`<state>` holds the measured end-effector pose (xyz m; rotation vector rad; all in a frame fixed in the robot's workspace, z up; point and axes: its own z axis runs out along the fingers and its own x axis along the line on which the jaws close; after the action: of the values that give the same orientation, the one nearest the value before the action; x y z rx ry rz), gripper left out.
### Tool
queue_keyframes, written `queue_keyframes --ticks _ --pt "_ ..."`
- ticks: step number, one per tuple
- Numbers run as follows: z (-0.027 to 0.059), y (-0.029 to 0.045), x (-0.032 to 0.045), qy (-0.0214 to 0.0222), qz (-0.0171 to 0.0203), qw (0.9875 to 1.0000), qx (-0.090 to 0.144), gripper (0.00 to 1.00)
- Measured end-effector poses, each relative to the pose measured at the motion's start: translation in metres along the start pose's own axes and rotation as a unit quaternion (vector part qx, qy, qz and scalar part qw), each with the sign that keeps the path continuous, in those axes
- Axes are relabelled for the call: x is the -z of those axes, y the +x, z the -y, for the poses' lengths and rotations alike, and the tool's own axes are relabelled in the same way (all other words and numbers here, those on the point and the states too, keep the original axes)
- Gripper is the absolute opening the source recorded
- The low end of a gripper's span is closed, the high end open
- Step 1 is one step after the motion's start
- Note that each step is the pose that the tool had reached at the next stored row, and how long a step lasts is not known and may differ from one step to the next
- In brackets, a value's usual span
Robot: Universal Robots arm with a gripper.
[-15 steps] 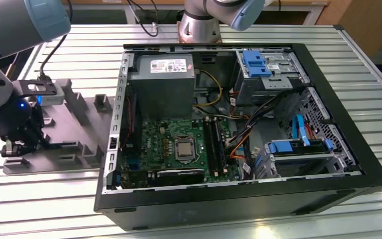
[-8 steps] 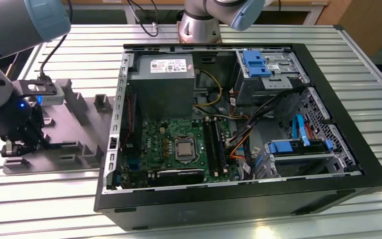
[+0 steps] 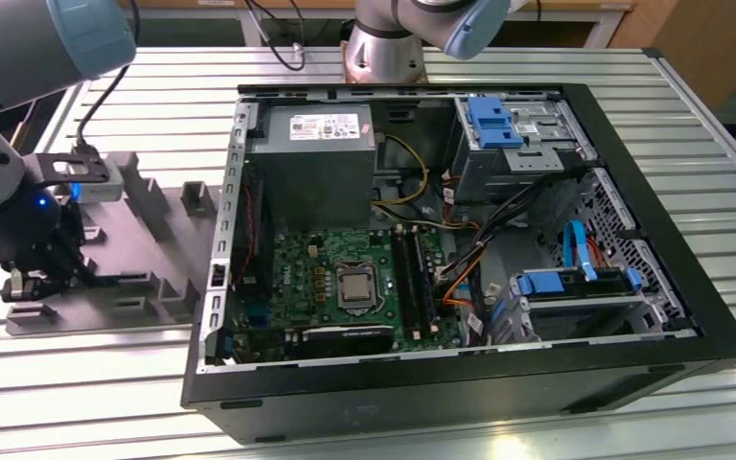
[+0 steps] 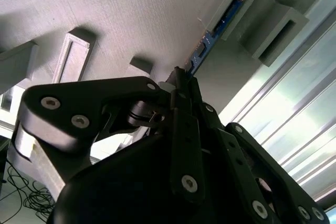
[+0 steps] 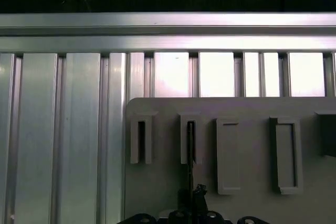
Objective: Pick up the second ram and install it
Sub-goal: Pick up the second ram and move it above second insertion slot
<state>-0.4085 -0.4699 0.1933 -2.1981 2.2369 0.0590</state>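
Thin bluish second ram (image 4: 209,41) stands edgewise in tray (image 4: 131,14) slot

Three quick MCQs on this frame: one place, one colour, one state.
1. The gripper is:
A) over the grey tray
B) inside the PC case
C) above the power supply

2. The ram board is:
A) red
B) blue
C) yellow

3. The ram is:
A) seated on the motherboard
B) flat on the table
C) standing in a tray slot

1 A: in the exterior view the gripper hangs over the grey tray.
2 B: the board shows blue in the second wrist view.
3 C: its far end sits in a slotted tray block.
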Motion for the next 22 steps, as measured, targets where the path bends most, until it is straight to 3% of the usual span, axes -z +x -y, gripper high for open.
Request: queue_keyframes --ticks 22 --pt "-0.001 -0.0013 0.0427 0.0 0.0 1.0 0.0 0.14"
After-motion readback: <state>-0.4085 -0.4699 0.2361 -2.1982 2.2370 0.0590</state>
